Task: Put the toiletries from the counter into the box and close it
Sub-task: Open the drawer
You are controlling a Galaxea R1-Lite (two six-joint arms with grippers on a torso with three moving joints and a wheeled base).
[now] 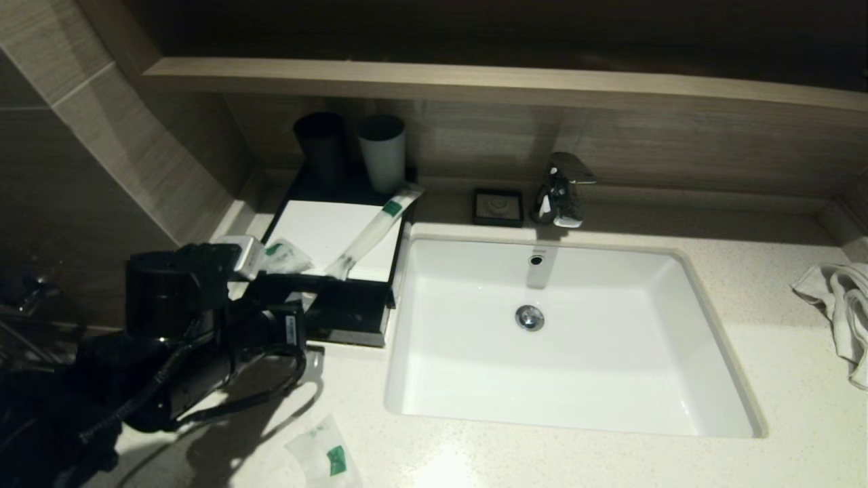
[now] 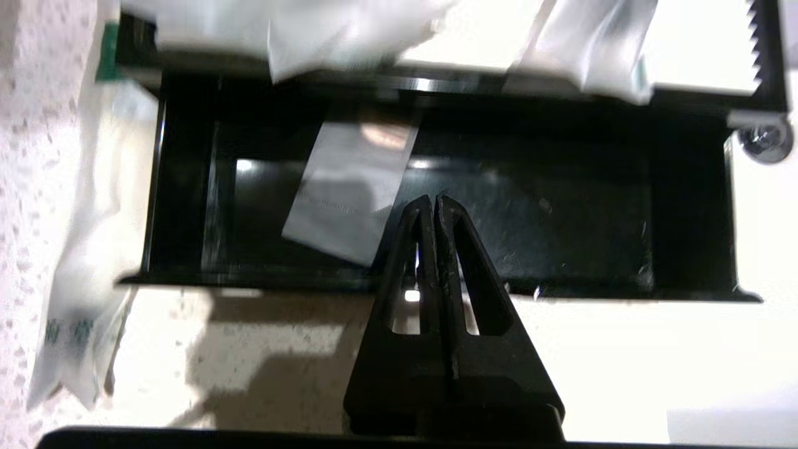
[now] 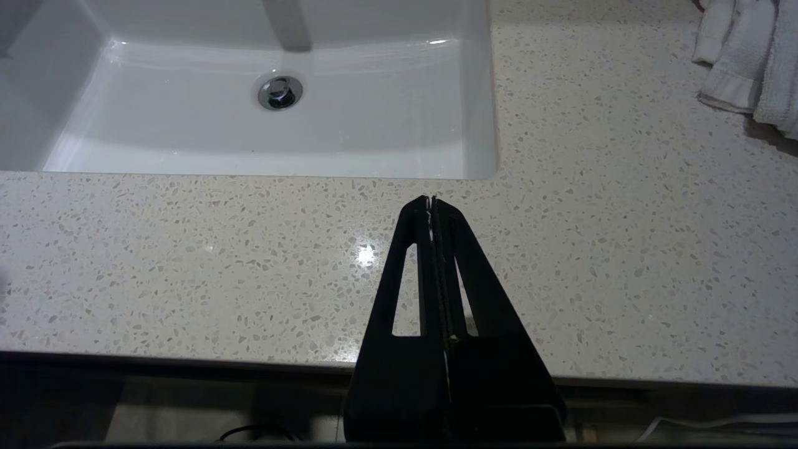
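Toiletries still wait — left gripper (image 2: 434,202), pressed together and empty over the box (image 1: 342,308) drawer, should open before grabbing the pouch (image 1: 324,455) at six o'clock.

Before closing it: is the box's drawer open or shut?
Open: the drawer is pulled out from the box, its dark interior exposed.

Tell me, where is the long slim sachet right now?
In the head view, the long slim sachet lies slanted across the box's white top, left of the sink, just before the grey cup.

counter (image 1: 610,461) | on it: box (image 1: 352,318), sachet (image 1: 325,457), towel (image 1: 841,312), soap dish (image 1: 498,207)
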